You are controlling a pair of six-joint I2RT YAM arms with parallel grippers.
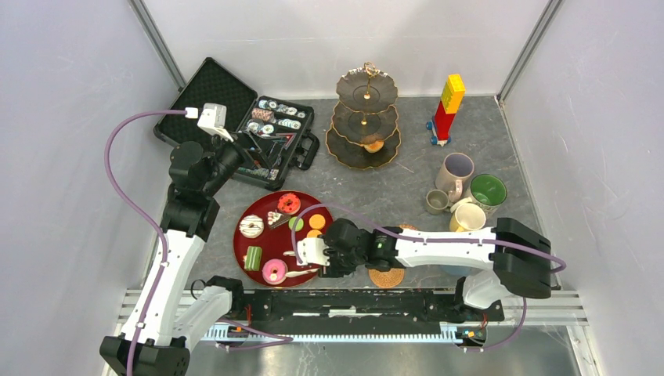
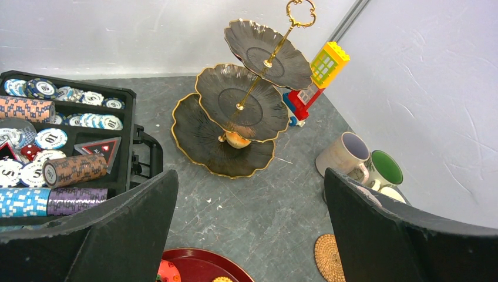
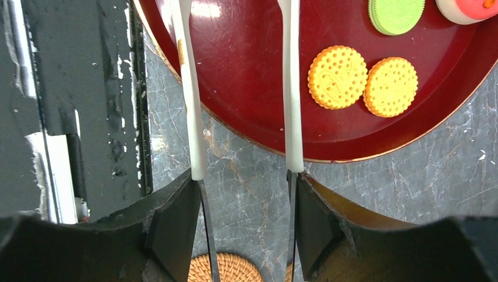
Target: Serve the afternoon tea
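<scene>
The top edge cut off the tongs' (image 3: 292, 88) 2 arms and the green macaron (image 3: 397, 13), and the left tool's (image 2: 249, 176) finger (image 2: 405, 235) hid most of the yellow mug (image 2: 390, 192).

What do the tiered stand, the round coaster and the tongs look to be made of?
Tiered stand: dark glazed ceramic or glass, judging by its sheen, with gilt rims and a brass-look metal rod.
Round coaster: woven rattan or straw, shown by the concentric braid and matte tan finish.
Tongs: pale, smooth, glossy arms, either polished metal or white plastic; hard to tell.
</scene>
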